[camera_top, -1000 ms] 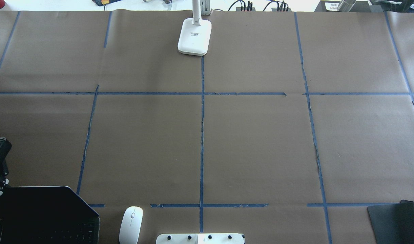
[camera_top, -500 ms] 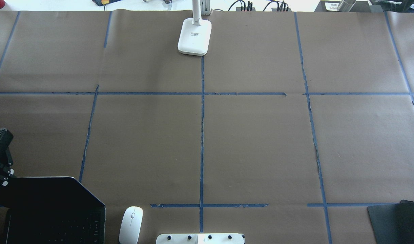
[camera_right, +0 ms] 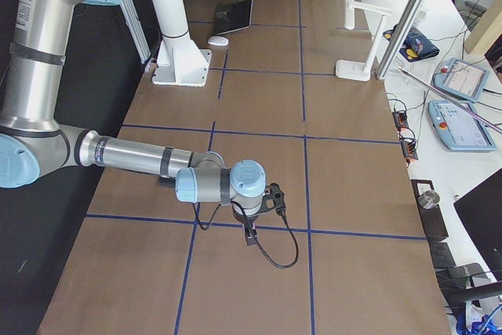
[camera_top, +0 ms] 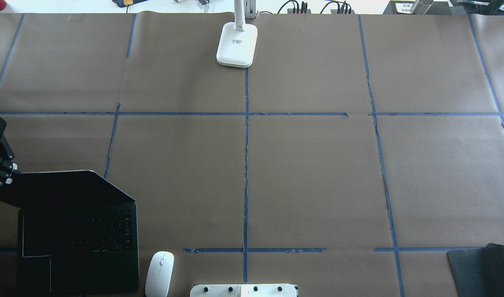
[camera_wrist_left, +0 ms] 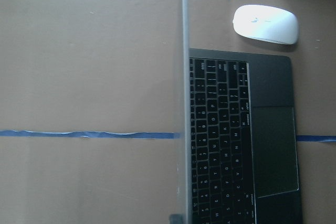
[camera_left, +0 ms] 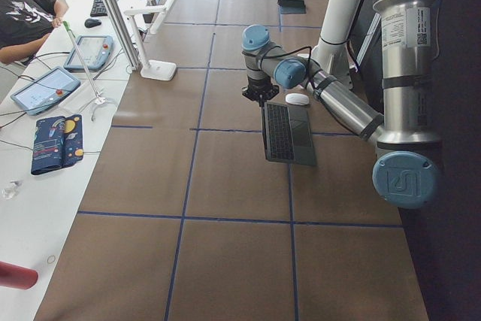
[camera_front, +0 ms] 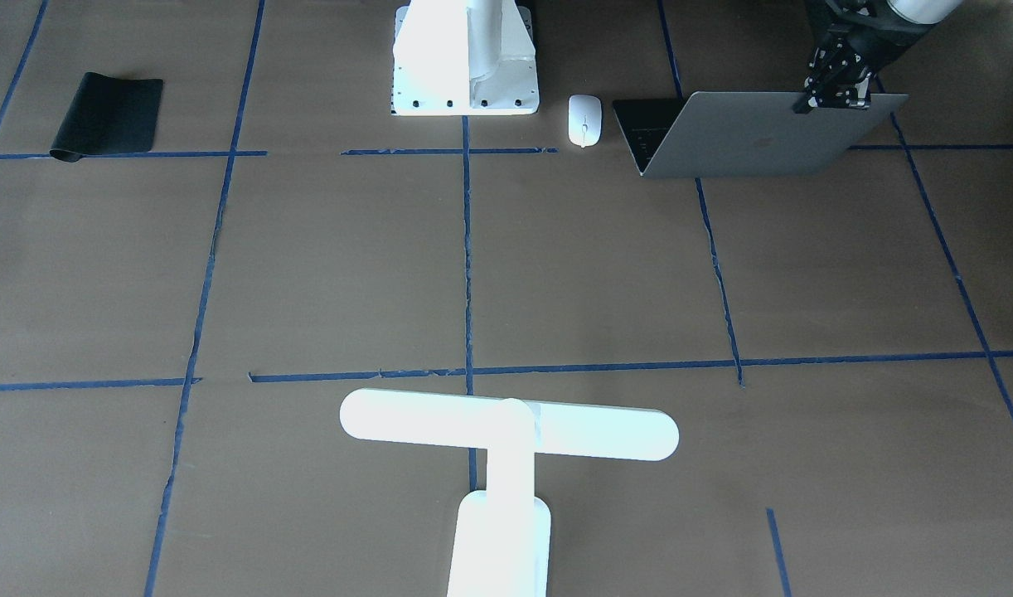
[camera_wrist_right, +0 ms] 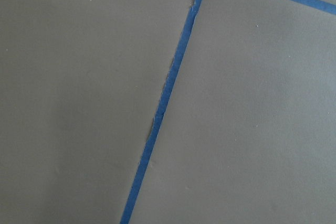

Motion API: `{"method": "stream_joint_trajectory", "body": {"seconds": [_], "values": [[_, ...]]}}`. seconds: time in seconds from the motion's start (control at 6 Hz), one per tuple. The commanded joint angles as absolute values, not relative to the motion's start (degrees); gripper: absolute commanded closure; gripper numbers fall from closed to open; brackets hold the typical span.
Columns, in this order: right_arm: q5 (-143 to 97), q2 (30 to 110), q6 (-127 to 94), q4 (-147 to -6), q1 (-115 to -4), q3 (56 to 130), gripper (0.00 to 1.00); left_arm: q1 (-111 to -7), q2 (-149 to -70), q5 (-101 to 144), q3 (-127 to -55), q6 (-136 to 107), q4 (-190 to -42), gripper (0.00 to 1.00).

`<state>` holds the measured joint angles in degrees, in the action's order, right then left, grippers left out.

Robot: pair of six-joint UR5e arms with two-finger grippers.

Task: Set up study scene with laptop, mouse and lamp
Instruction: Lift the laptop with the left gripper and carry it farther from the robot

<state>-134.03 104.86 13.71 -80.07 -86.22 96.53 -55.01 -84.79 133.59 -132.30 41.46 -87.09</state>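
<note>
the left gripper [camera_front: 836, 98] is pinched closed on the top edge of the laptop [camera_front: 755, 137] lid, near the middle of that edge. its dark fingers [camera_front: 815, 98] straddle the thin metal edge. in the left wrist view the lid shows edge-on as a narrow grey strip, with the black keys and the large trackpad to one side of it.

the laptop stands open. its base is lifted off the brown paper of the bench [camera_front: 307, 265], the keyboard turned toward the robot. the grey back of the lid, with its faint logo, faces away from the robot and leans back.

the mouse lies just beside the laptop, off the trackpad end of its base, close but not touching. it sits between the laptop and the white pedestal [camera_front: 465, 91]. a strip of blue tape [camera_front: 726, 286] runs out from under the laptop's lid side.

the lamp [camera_front: 506, 431] stands well apart from the laptop, out beyond the back of the lid at the far edge of the bench, its long bar head level above its stem. a black mat [camera_front: 104, 116] lies well apart from the laptop, past the mouse and the pedestal.

the right gripper [camera_right: 252, 229] hangs low over bare paper far from the laptop; i cannot tell whether it is wide or narrow.
</note>
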Motion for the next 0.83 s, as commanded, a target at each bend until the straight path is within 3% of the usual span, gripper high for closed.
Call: {"method": "stream_joint_trajectory", "body": {"seconds": [0.0, 0.67], "values": [[-134.03, 104.85, 13.71, -80.07, -86.22, 96.50, 0.00, -56.85, -89.89, 132.71, -129.48, 41.31, -86.66, 0.93], [-134.03, 104.77, 13.62, -79.98, -86.22, 96.59, 0.00, -58.01, -105.59, 127.64, -117.54, 40.78, -84.31, 1.00]]}}
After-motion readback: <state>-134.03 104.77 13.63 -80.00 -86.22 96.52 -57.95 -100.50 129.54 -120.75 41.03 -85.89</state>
